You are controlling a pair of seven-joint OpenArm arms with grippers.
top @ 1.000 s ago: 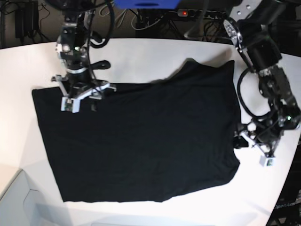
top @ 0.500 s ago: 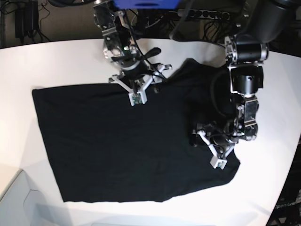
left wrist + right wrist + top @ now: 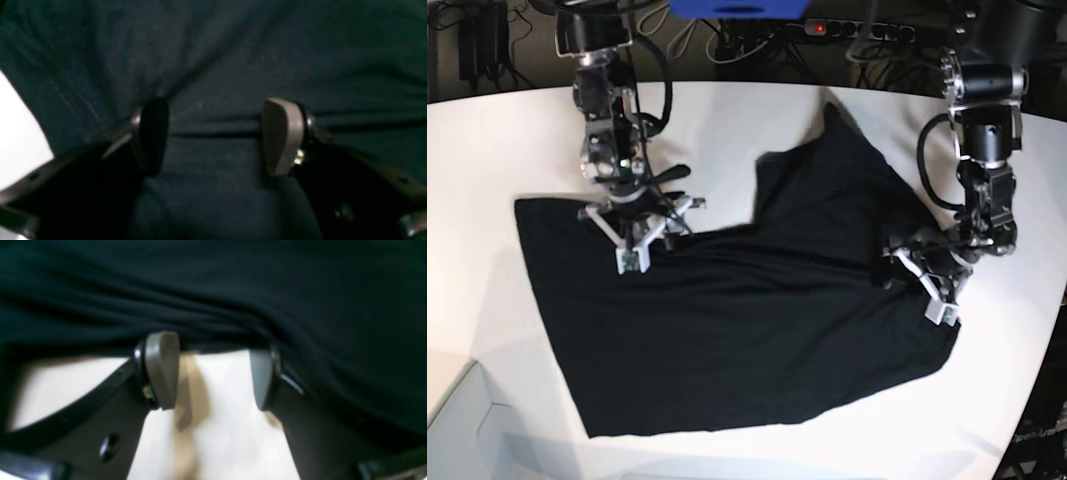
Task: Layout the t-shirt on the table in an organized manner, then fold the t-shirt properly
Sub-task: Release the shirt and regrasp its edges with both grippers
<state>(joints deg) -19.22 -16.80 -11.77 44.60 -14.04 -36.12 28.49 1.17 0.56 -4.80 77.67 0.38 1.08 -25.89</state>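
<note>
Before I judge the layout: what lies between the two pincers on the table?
In the base view, only the t-shirt, black and wrinkled, spans from the right pincer to the left pincer.

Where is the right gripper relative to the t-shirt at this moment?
In the base view the right gripper is on the picture's left, at the t-shirt's upper edge. Its wrist view shows open jaws over the bare table, just short of the cloth edge.
</note>
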